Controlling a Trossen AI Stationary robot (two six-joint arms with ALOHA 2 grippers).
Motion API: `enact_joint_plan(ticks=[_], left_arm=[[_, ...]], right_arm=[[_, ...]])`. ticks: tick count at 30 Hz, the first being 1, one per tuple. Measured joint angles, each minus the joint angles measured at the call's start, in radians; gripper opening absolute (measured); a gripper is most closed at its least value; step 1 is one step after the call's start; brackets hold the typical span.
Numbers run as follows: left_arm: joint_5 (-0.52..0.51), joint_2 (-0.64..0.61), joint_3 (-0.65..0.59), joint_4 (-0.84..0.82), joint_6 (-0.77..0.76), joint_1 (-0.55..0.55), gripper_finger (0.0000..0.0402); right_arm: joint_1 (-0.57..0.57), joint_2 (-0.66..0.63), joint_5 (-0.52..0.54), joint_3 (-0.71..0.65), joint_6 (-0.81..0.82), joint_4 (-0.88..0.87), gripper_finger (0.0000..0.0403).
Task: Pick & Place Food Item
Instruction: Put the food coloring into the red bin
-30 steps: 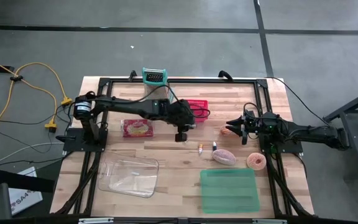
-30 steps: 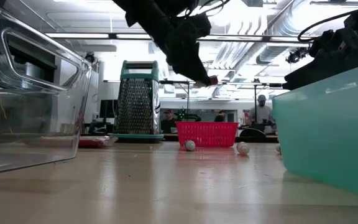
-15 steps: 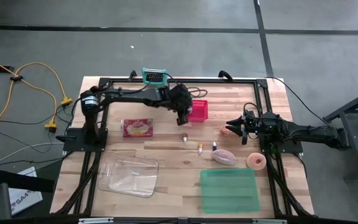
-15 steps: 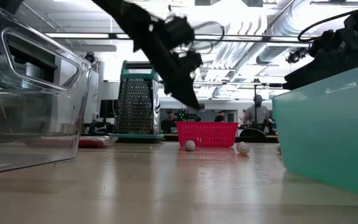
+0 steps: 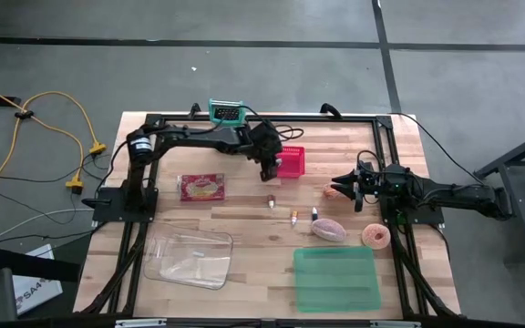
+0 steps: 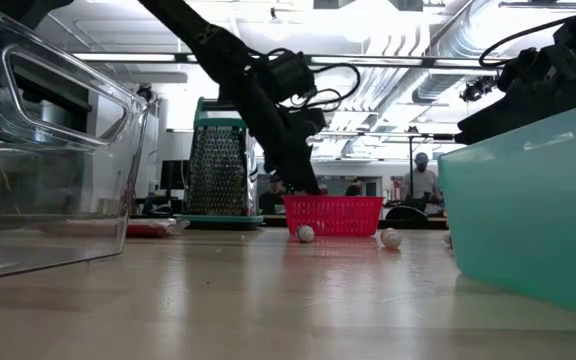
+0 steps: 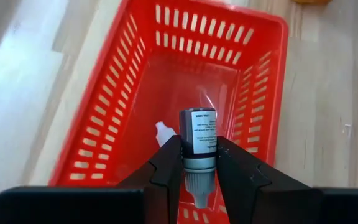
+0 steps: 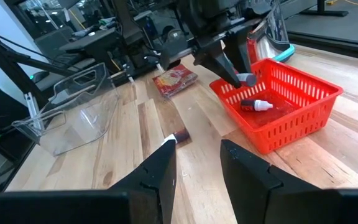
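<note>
Your wooden bench [image 5: 244, 232] sits on a grey floor, and the low view looks past a metal grater [image 6: 216, 160] into a workshop where a person stands far behind. On the bench lie a clear container [image 5: 190, 259], a green tray [image 5: 335, 278], a red food packet [image 5: 201, 187], two pinkish food items [image 5: 329, 230] near the tray, and a few small bottles [image 5: 293, 218] loose in the middle.

Look at what has changed: a second ago your left pincer [image 7: 199, 171] hung over the open bench beside the red basket [image 5: 290, 160]; now it has swung over to the basket and come down, its tip at the rim in the low view. It is clamped on a small dark bottle [image 7: 198, 132], held between both fingers [image 7: 169, 163] directly above the basket floor. Another small bottle [image 7: 164, 131] already lies inside.

That means, by my judgement, that the carry is done and only the release remains; you are placing bottles rather than anything plainly edible, so check that against the task. Letting go from here should drop it cleanly inside.

Your right pincer [image 8: 196, 163] waits on the bench's right side, pointing toward the basket, with its jaws narrowly parted and holding nothing.
</note>
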Motion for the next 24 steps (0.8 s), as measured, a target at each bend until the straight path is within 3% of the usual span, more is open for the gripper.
enact_joint_plan(ticks=[13,24], left_arm=[[0.0,0.004,0.0,-0.015,-0.029,0.0,0.0121],[0.0,0.004,0.0,-0.014,-0.029,0.0,0.0125]], right_arm=[[0.0,0.0,0.0,0.0,0.0,0.0,0.0114],[0.0,0.0,0.0,0.0,0.0,0.0,0.0114]])
